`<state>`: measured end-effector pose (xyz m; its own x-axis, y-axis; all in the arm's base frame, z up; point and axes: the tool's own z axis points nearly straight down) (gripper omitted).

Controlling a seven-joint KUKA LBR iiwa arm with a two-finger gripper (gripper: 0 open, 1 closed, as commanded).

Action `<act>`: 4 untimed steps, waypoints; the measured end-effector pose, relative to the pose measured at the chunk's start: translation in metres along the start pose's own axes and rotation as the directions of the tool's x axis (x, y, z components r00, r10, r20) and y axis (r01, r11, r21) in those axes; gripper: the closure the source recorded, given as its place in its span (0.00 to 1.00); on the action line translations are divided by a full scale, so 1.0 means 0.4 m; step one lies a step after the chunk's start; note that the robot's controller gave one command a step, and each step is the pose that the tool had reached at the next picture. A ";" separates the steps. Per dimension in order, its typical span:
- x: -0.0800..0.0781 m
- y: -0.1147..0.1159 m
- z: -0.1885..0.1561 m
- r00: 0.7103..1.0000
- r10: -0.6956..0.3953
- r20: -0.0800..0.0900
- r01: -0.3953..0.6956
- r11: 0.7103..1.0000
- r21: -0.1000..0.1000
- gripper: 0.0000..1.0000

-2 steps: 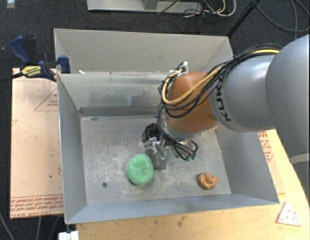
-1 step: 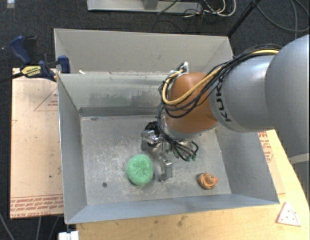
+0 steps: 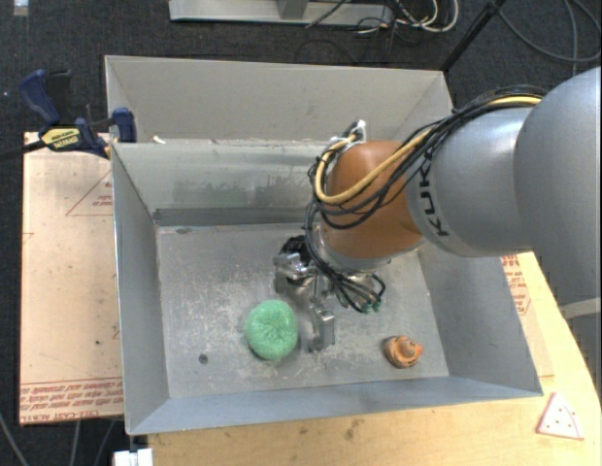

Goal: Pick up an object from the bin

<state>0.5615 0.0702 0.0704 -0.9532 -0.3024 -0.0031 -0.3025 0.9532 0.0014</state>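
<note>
Floor of the room: dark carpet [image 3: 49, 27] around the bin, with loose cords [image 3: 422, 3] lying at the top right of the frame and a pale flat stand foot [image 3: 282, 8] at the top centre.
Bin: grey metal bin [image 3: 136, 260] with sloping walls, in the middle of the frame.
Bin bottom: flat, scuffed with pale scratches and dust, thickest at the left and centre; a small dark speck [image 3: 202, 359] lies at the lower left.
Green thing: a rounded, ridged green lump [image 3: 272, 330], on the bin bottom at lower centre-left.
Orange thing: a small orange-brown piece [image 3: 404, 351], on the bin bottom at lower right, well apart from the green lump.
Arm: thick grey arm [image 3: 515, 178] enters from the right edge and angles down and left into the bin.
Wrist: rounded orange cover [image 3: 369, 202] with yellow and black cables [image 3: 330, 178] looped over it, above the bin's centre.
Gripper: the gripper [image 3: 320, 336] points down to the bin bottom, just right of the green lump and between the two things; contact with the lump cannot be told.
Grip state: cannot tell whether it is released or clenched; nothing is seen held in it.
</note>
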 end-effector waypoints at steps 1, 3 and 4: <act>0.052 0.097 0.001 0.999 -0.046 -0.001 0.046 0.999 0.002 0.00; 0.101 0.164 0.002 0.993 -0.117 -0.002 0.117 0.993 -0.001 1.00; 0.019 0.244 -0.499 0.994 -0.108 -0.001 0.108 0.994 0.000 1.00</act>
